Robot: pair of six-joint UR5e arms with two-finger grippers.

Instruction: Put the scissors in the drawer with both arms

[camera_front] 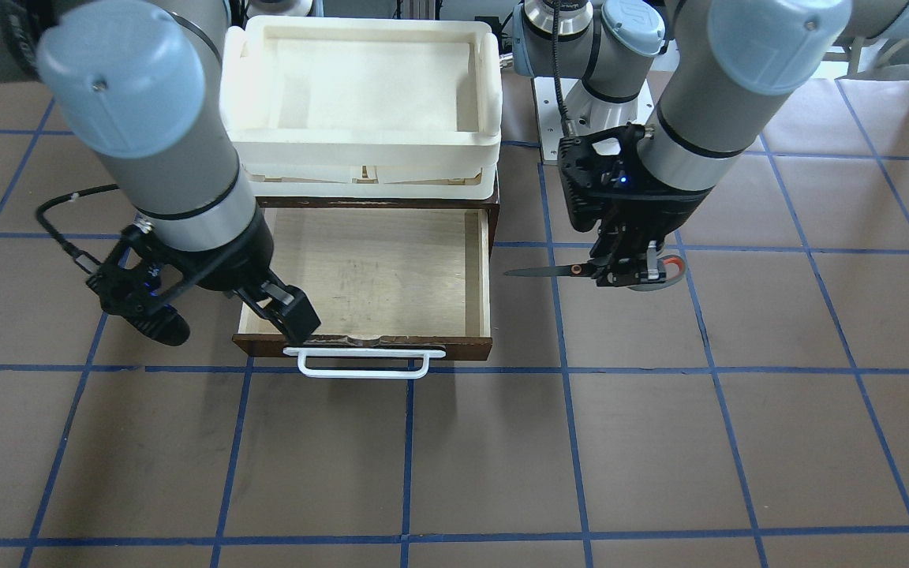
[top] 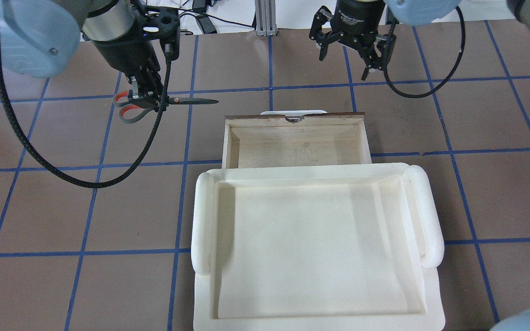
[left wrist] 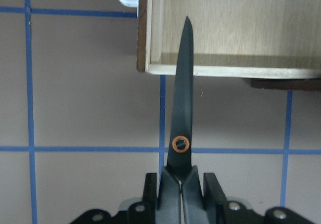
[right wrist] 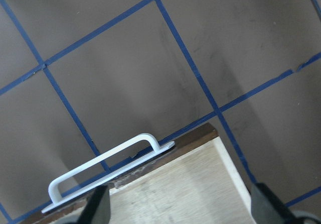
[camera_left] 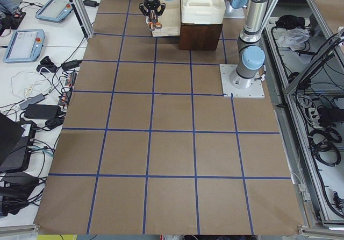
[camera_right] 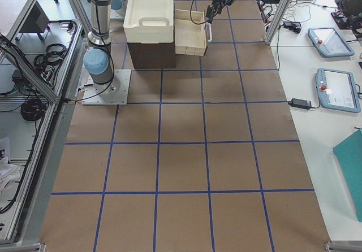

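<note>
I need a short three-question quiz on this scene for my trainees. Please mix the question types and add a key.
1. True or false: the drawer stands open.
2. Fill in: the right claw is ____ (open or shut).
3. Which claw holds the scissors? A) right claw B) left claw C) neither

Key: 1 true; 2 open; 3 B.

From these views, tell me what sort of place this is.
Probably a robotics lab cell: a table marked with a blue tape grid, teach pendants on the side bench, and aluminium framing around the rig.
</note>
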